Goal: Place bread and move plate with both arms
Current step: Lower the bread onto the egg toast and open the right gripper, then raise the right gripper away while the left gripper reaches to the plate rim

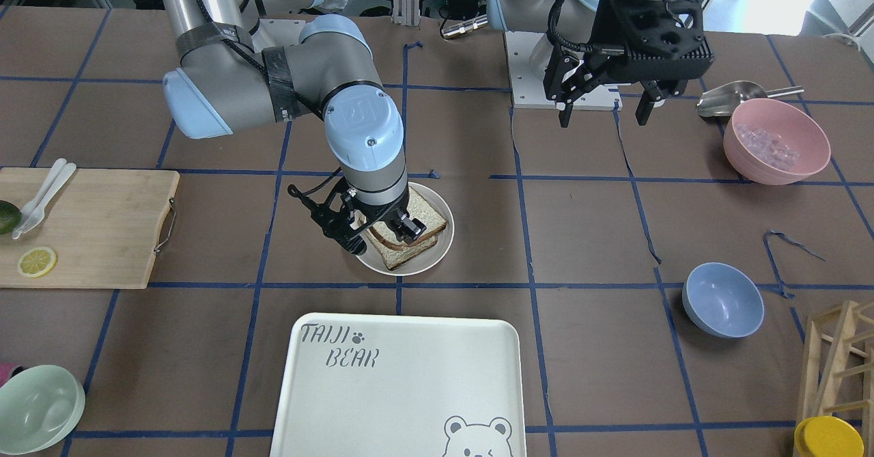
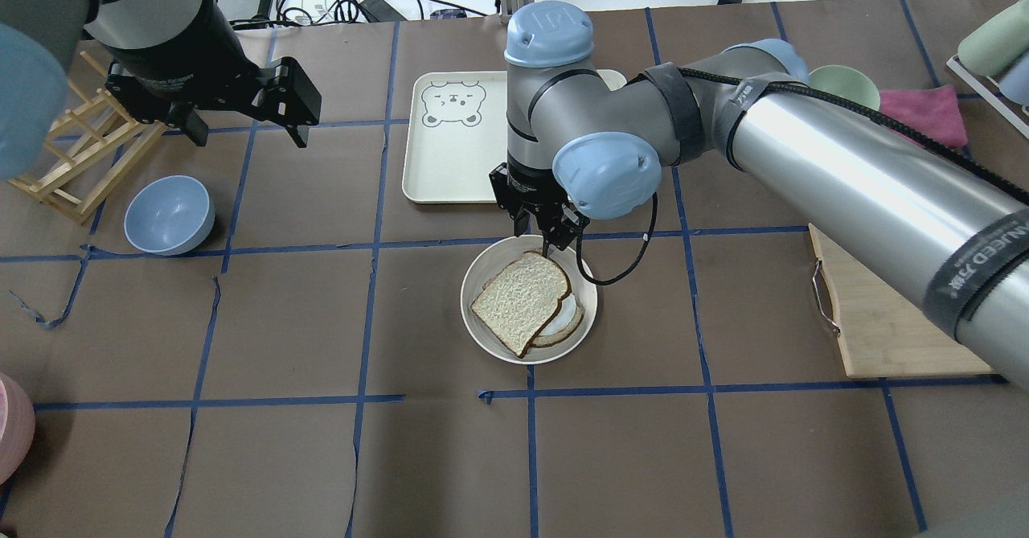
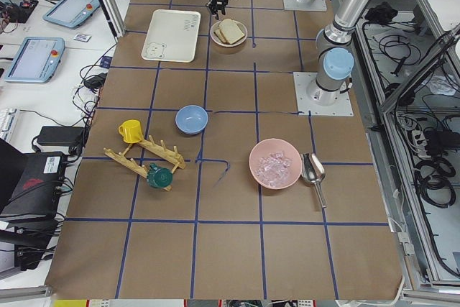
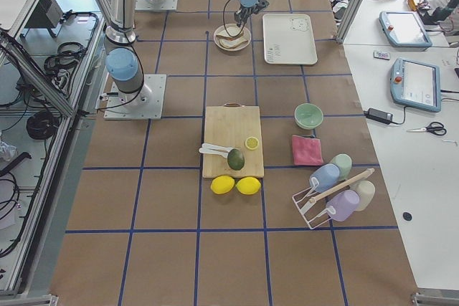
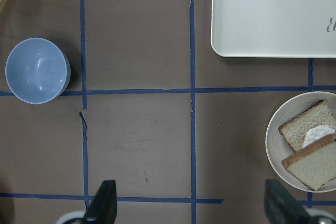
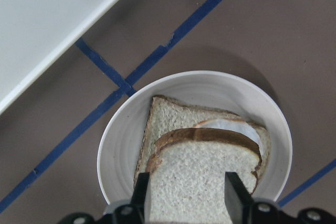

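Brown-papered table (image 2: 321, 457), gridded in blue tape, with the bear tray (image 2: 450, 144) beyond the plate (image 2: 467, 301). My right pincer (image 6: 185, 192) has let go of the bread (image 2: 518, 301); it seems to lie on the egg slice (image 2: 569, 325) in the plate. My left pincer (image 5: 190, 195) hangs spread wide, holding nothing.

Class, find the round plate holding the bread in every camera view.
Front-facing: plate near centre, above the bear-printed tray.
Overhead: plate centre, below tray.
Exterior left: plate top centre, right of tray.
Exterior right: plate top centre, left of tray.
Left wrist: plate right edge, below tray.
Right wrist: plate lower centre, below-right of tray.
Shared landmark: the tray.
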